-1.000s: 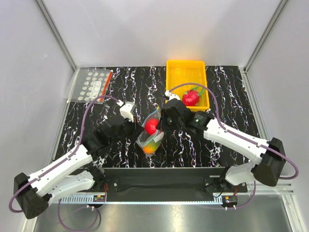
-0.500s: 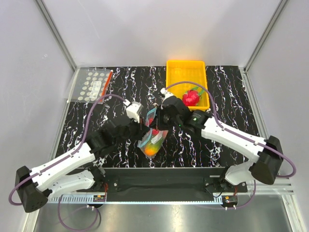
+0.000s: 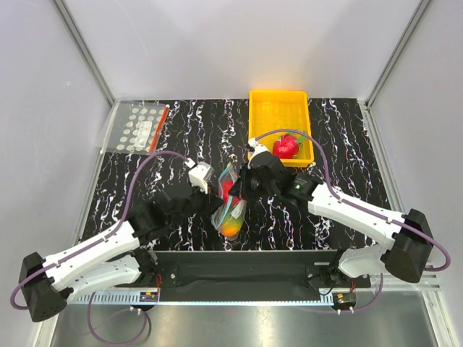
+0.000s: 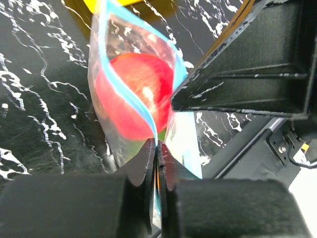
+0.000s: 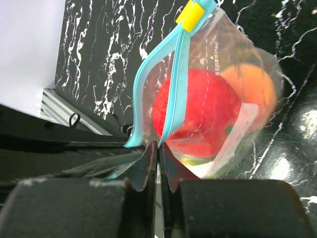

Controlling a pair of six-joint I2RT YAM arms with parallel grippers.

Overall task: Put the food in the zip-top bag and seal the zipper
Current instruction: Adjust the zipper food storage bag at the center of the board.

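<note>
Between my two arms, close to the near edge of the tabletop (image 3: 340,144), hangs the zip-top bag (image 3: 230,206), pinched from both sides. My left fingers (image 4: 141,166) are pressed together on the zipper (image 4: 124,84). The right fingers (image 5: 143,163) are likewise clamped on that pale blue strip from the other side.

Film this thin is limp and slick. I judge it would crumple or slide out unless I grip the strip itself, the only part with any stiffness. The two blue tracks stand apart in both wrist views, so the mouth reads as not yet sealed. A small yellow slider tab (image 5: 189,15) sits at the far end of the strip in the right wrist view.

Inside the bag, the red apple (image 5: 195,111) is uppermost, matte, round and soft-looking. An orange-and-green one (image 3: 230,226) lies beside it at the bottom. They look light, but they bulge the pouch and, I reckon, would resist the tracks meeting. Whether the bag's bottom rests on the black, white-veined surface I cannot tell.

Farther back stands the yellow plastic tray (image 3: 278,108), holding a red toy fruit (image 3: 286,147) with a bit of green. At the far left corner lies a flat clear bag with white dots (image 3: 137,129) and a red strip.
</note>
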